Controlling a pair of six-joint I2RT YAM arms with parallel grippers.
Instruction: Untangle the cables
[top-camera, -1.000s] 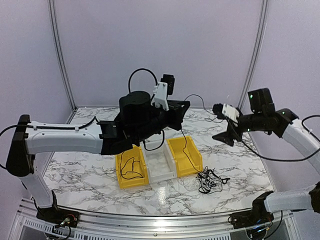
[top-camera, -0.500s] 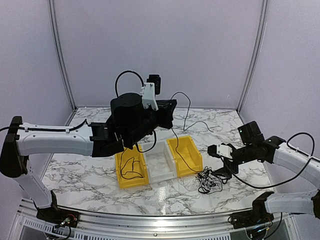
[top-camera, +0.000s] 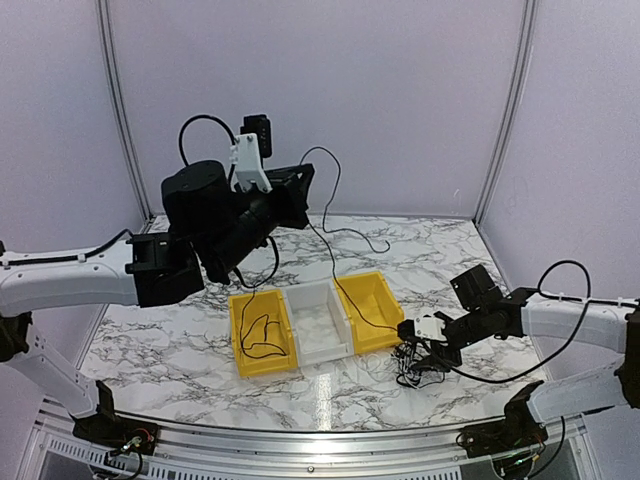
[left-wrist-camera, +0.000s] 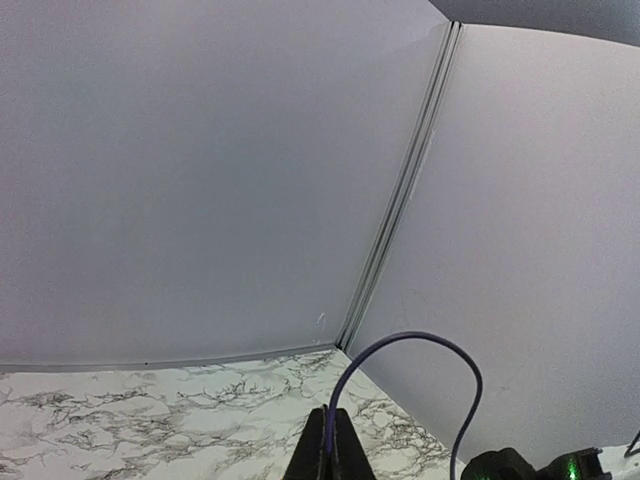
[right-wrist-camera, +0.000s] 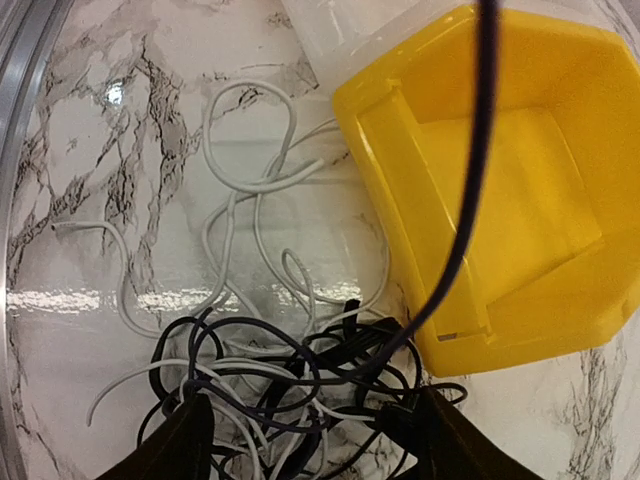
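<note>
- The cables (top-camera: 418, 366) lie knotted on the marble table (top-camera: 180, 340), just beside the right yellow bin (top-camera: 388, 298). From my right wrist view, black and whitish strands overlap and I cannot count them.
- One black cable (top-camera: 331, 250) leaves the knot, crosses that bin and climbs to the left gripper (top-camera: 300, 190), raised well apart from the knot and clenched on it. The left wrist view cuts off most of the fingers (left-wrist-camera: 338, 455).
- The right gripper (right-wrist-camera: 310, 435) hangs low over the knot, spread wide to either side, grasping nothing.
- A second black cable (top-camera: 262, 335) lies in the left yellow bin (top-camera: 240, 310).
</note>
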